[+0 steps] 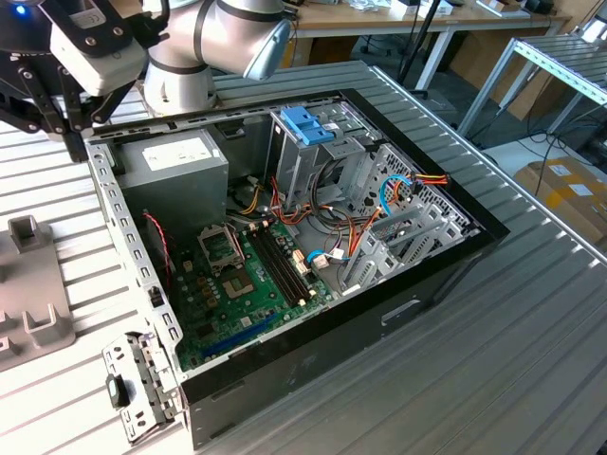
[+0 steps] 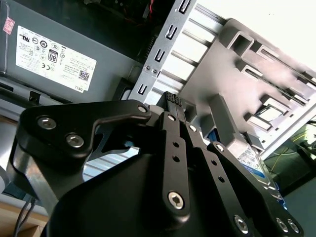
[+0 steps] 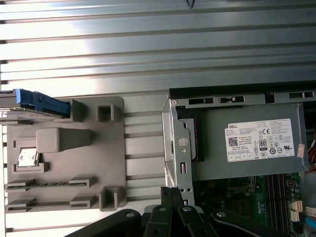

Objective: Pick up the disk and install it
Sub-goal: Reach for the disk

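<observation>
The disk (image 3: 40, 102), a thin drive in a light blue carrier, stands on edge in a slot at a far corner of the grey fixture plate (image 3: 69, 168). My gripper (image 3: 170, 191) hangs with its black fingers pressed together and nothing between them. It is over the metal corner of the open computer case (image 3: 178, 148), well apart from the disk. In the second wrist view the gripper (image 2: 174, 98) points at that same case edge, and a labelled blue-edged piece (image 2: 251, 157) shows behind the finger links. In the exterior view the gripper (image 1: 72, 133) is at the case's far-left corner.
The open computer case (image 1: 446, 275) lies on a slatted metal table (image 1: 493, 379). Inside are a grey power supply (image 1: 175, 161), a green motherboard (image 1: 247, 284), loose cables and a drive cage topped by a darker blue latch piece (image 1: 308, 125). The fixture (image 1: 28, 294) lies on the exterior view's left.
</observation>
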Tool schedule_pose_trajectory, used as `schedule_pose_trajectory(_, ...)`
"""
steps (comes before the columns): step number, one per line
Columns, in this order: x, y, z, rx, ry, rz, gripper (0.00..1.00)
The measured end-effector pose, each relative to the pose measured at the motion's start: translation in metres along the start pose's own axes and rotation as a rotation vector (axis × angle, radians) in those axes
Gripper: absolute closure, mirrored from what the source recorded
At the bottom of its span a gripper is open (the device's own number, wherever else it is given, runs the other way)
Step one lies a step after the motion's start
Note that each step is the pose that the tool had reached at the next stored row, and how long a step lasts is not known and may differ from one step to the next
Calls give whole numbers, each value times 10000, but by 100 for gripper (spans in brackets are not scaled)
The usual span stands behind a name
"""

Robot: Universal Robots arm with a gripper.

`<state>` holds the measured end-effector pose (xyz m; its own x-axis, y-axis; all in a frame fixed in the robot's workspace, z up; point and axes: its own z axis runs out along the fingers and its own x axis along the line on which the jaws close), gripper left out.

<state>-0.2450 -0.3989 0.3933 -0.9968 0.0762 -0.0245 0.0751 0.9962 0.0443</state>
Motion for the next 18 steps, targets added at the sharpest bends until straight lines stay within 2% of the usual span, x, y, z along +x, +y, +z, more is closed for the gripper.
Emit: schedule_pose_trajectory(18, 77, -6, -2, 0, 0, 0, 89)
